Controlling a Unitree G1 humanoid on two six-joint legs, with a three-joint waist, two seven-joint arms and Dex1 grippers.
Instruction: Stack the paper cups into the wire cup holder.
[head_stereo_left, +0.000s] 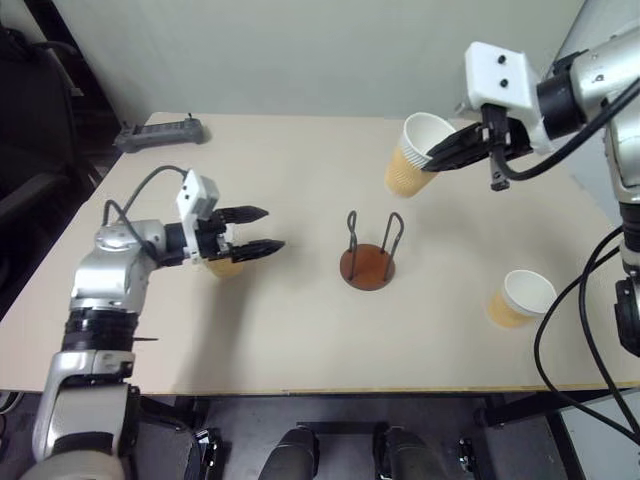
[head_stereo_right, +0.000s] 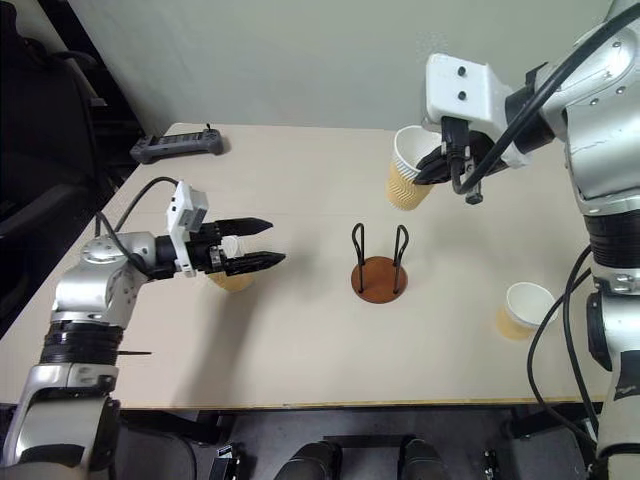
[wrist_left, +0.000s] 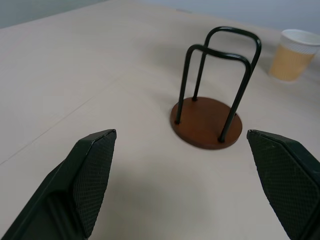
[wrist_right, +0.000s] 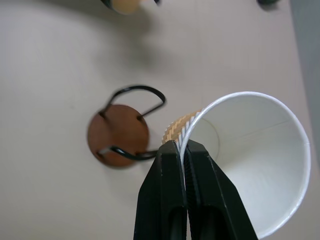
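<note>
The wire cup holder (head_stereo_left: 367, 265), a brown disc with two dark loops, stands at mid-table with nothing in it. My right gripper (head_stereo_left: 432, 158) is shut on the rim of a tan paper cup (head_stereo_left: 415, 155) and holds it tilted in the air, behind and to the right of the holder. In the right wrist view the pinched cup (wrist_right: 250, 160) hangs beside the holder (wrist_right: 118, 135). My left gripper (head_stereo_left: 258, 230) is open and points toward the holder (wrist_left: 206, 122). A second cup (head_stereo_left: 225, 267) stands on the table under its fingers, partly hidden. A third cup (head_stereo_left: 520, 297) stands at the right.
A black power strip (head_stereo_left: 160, 133) lies at the table's far left corner. Black cables (head_stereo_left: 560, 330) hang along the right edge near the third cup. The beige table (head_stereo_left: 300, 340) has a front edge close to me.
</note>
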